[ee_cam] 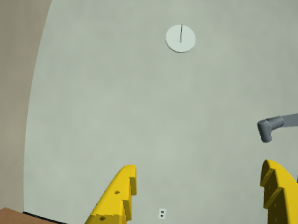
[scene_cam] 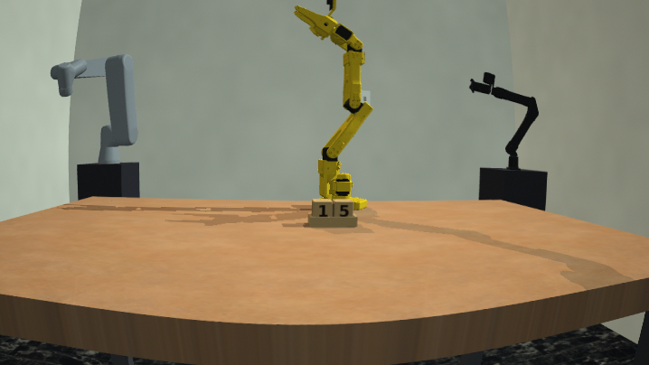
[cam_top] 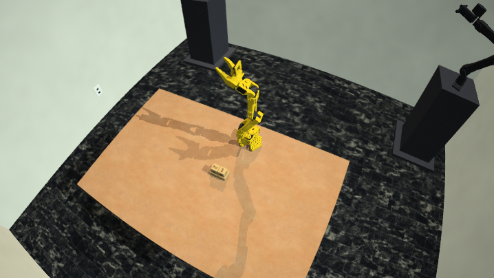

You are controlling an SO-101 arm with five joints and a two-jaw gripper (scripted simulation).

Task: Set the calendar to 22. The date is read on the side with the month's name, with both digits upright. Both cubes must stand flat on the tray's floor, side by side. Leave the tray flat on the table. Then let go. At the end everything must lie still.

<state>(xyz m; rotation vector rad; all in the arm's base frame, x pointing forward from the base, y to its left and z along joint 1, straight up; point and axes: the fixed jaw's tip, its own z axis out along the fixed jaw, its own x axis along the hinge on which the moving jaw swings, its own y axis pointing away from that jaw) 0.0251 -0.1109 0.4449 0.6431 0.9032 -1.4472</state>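
hanging high above its base, the gripper (cam_top: 230,70) is partly open and holds nothing; the cubes (scene_cam: 333,210) sit in the tray (scene_cam: 333,221) far below, on the table in front of the base.

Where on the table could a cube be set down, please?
Bare wood lies between the tray and the table's near edge, and to either side of the tray. It is tight only between the tray and the arm's base. The gripper is raised high, holding nothing.
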